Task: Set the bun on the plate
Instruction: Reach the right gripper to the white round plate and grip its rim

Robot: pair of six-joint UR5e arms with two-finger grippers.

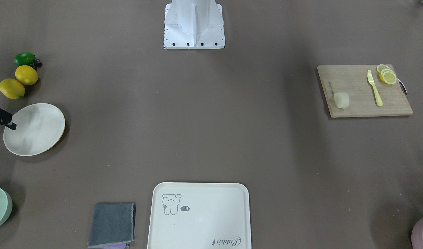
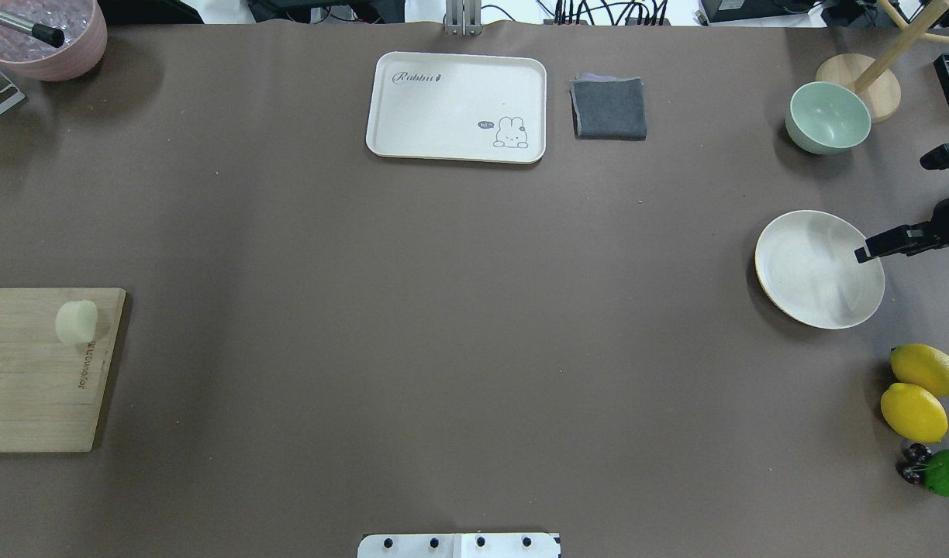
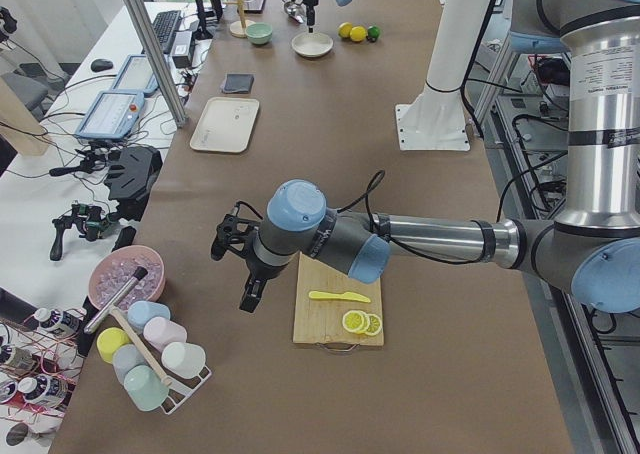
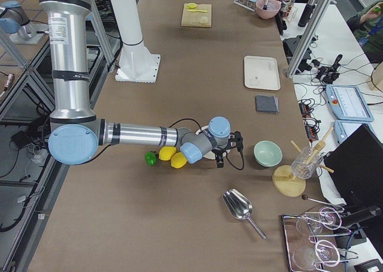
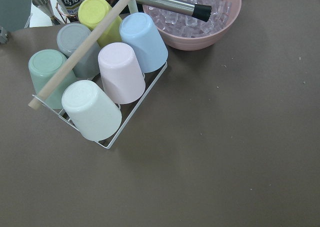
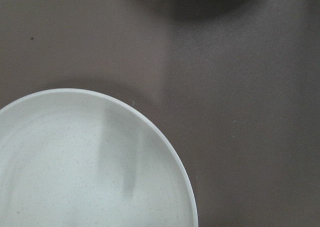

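The bun [image 1: 341,100], a small pale lump, lies on a wooden cutting board [image 1: 356,86] far to my left; its other point is bun [image 2: 77,322]. At the opposite end of the table sits the round cream plate [image 2: 819,267], bare. My right gripper [image 2: 864,253] hangs over the plate's outer rim; only one dark finger shows, so I cannot tell its state. The right wrist view holds the plate [image 6: 75,172] and a finger shadow. My left gripper [image 3: 250,296] hovers over bare table between the board and a cup rack; whether it is open or shut I cannot tell.
Lemon slices [image 1: 387,74] and a yellow knife [image 1: 374,88] share the board. Two lemons [image 2: 916,387] and a lime [image 2: 947,473] lie near the plate, with a green bowl [image 2: 827,116] beyond. A tray [image 2: 457,107], grey cloth [image 2: 609,107], cup rack [image 5: 95,72] and pink ice bowl [image 5: 195,12] line the far side.
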